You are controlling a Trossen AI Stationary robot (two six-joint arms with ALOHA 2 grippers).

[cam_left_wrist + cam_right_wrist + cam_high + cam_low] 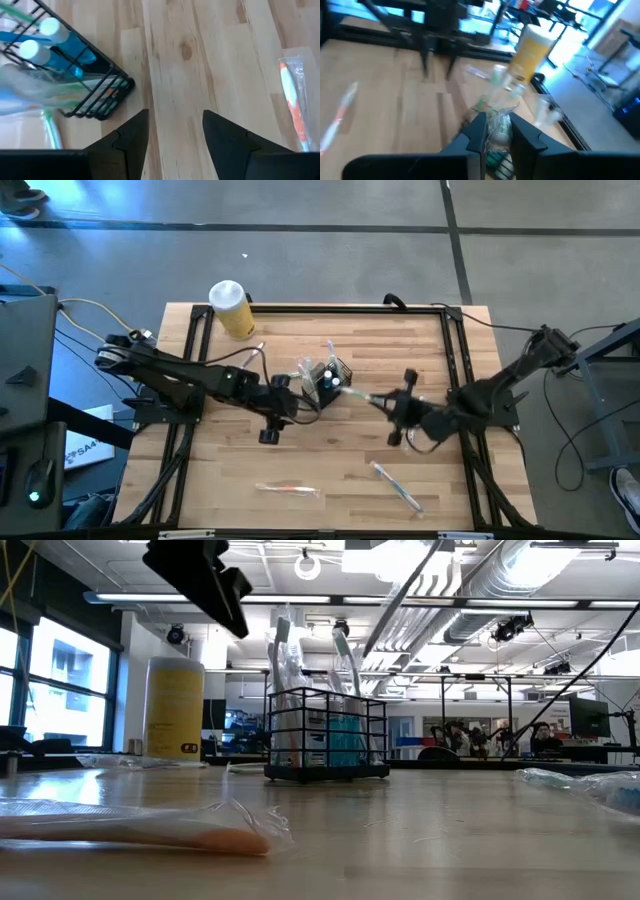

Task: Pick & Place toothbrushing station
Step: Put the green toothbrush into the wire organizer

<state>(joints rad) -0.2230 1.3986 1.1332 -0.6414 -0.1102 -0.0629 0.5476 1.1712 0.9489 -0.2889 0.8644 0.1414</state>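
Note:
The black slatted caddy (pixel 335 372) stands on its base mid-table, with blue tubes and wrapped toothbrushes upright in it; it also shows in the low view (pixel 325 735) and the left wrist view (pixel 95 95). My left gripper (pixel 272 425) hovers open and empty over bare wood just near-left of the caddy, fingers (pixel 127 137) pointing down. My right gripper (pixel 378 398) is just right of the caddy, shut on a clear-wrapped toothbrush (pixel 354 391). My right gripper pinches the clear-wrapped toothbrush (pixel 498 125) between its two fingers. The fingers come from the table's right and lie along the brush. The brush sticks out past the fingertips toward the caddy. I cannot tell whether its far end (pixel 345 388) is inside the caddy.
A yellow jar with a white lid (pixel 232 308) stands at the far left. A wrapped orange toothbrush (pixel 288 490) and another wrapped toothbrush (pixel 398 485) lie near the front edge. A black frame (pixel 455 370) rims the tabletop.

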